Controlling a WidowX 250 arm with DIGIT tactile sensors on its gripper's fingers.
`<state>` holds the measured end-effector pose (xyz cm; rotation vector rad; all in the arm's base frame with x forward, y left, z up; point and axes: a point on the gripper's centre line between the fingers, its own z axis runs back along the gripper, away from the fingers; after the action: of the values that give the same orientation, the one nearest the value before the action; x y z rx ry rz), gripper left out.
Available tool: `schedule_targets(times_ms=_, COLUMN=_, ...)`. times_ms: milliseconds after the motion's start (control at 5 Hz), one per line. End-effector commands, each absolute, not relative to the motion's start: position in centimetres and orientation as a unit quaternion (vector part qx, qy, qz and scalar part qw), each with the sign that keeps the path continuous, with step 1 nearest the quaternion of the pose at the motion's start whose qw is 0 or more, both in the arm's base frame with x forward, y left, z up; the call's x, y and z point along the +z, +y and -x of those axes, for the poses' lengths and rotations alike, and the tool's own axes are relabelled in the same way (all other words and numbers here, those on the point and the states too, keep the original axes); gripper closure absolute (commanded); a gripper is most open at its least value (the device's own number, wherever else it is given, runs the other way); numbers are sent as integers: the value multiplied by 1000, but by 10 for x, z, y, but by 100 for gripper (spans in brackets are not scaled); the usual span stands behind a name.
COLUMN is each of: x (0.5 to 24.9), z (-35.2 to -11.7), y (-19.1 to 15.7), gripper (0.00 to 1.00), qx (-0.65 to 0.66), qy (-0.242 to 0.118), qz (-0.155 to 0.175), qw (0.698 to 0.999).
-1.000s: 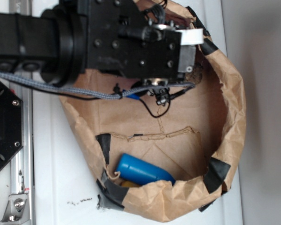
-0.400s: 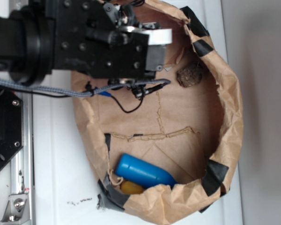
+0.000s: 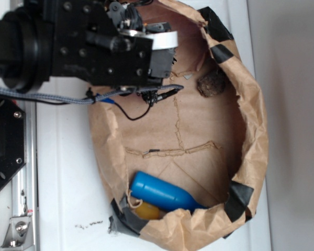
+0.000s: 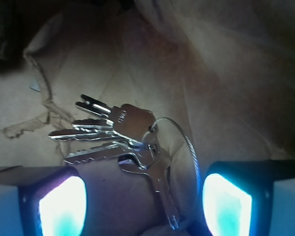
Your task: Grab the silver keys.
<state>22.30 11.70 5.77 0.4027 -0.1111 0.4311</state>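
Note:
The silver keys [image 4: 123,135] are a bunch of several shiny keys on a thin wire ring [image 4: 187,142]. They lie on the brown paper floor of the bag. In the wrist view my gripper [image 4: 143,206] is open. Its two glowing pads [image 4: 61,206] stand wide apart on either side of the bunch, and one key's blade points down between them. Nothing is pinched. In the exterior view the black arm [image 3: 94,47] hangs over the bag's upper left part and hides both the keys and the fingers.
The crumpled paper bag [image 3: 256,130] has raised walls with black tape patches. A rough brown rock-like lump [image 3: 213,83] lies to the right of the arm. A blue bottle [image 3: 159,192] and a yellow thing [image 3: 146,212] lie at the bag's lower end. A black cable [image 3: 141,112] dangles.
The arm has moved left and slightly up in the exterior view. The rock-like lump, partly covered before, now shows fully. The bag's rim has shifted a little.

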Motion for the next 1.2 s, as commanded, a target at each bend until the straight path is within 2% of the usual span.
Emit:
schedule_targets(times_ms=0, x=59, z=-224, y=136, gripper=0, qx=244, qy=-106, qz=-210, qw=941)
schedule_targets(times_ms=200, x=39, z=-231, y=136, gripper=0, qx=262, qy=-134, qz=-239, qw=925)
schedule_targets(times_ms=800, x=44, z=-239, y=130, gripper=0, qx=273, qy=-126, qz=-230, qw=926)
schedule_targets(times_ms=1000, x=44, z=-242, y=129, gripper=100, qx=280, qy=-126, qz=-227, qw=924)
